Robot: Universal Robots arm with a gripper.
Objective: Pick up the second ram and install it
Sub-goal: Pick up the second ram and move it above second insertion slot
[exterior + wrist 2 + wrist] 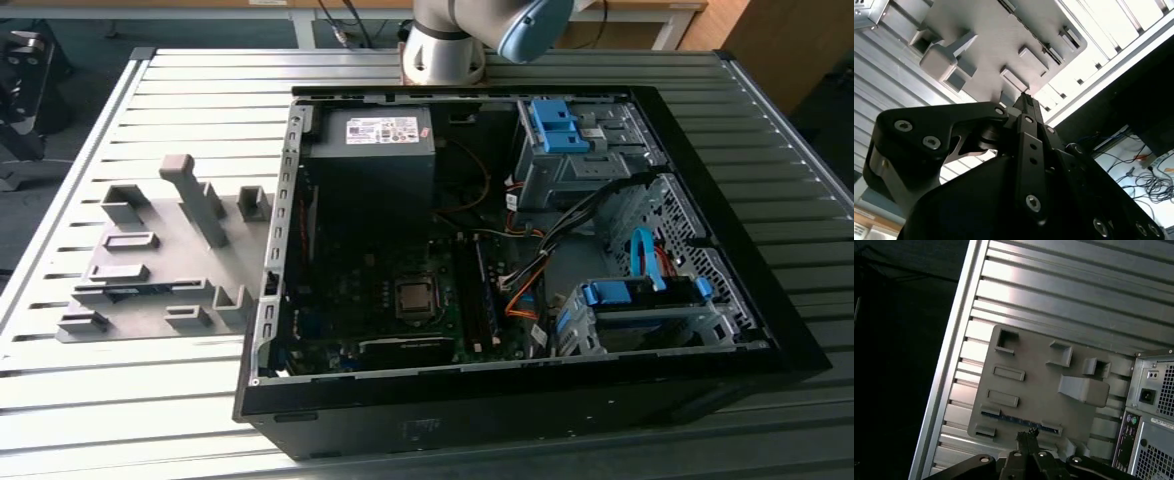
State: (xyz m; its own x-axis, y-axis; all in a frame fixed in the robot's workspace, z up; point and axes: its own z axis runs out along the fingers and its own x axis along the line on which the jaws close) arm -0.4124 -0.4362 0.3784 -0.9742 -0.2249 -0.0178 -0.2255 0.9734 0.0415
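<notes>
The second ram [1019,420] lies flat in a slot of the grey fixture plate [1039,375], a thin dark stick with a blue patch. In the exterior view the second ram [140,289] is a dark strip near the front of that plate [160,260], to the left of the open computer case [534,240]. My gripper [1027,436] hangs well above the table, off to the left of the plate, with its two fingertips together and nothing between them. In the second wrist view the gripper [1024,98] points at the plate from a distance.
Upright grey blocks [200,195] stand on the fixture plate. The case sits on a slatted metal table [134,380], holding a power supply [380,135], the motherboard with black slots [478,295], blue drive brackets [641,292] and loose cables. The arm's base [454,35] is behind the case.
</notes>
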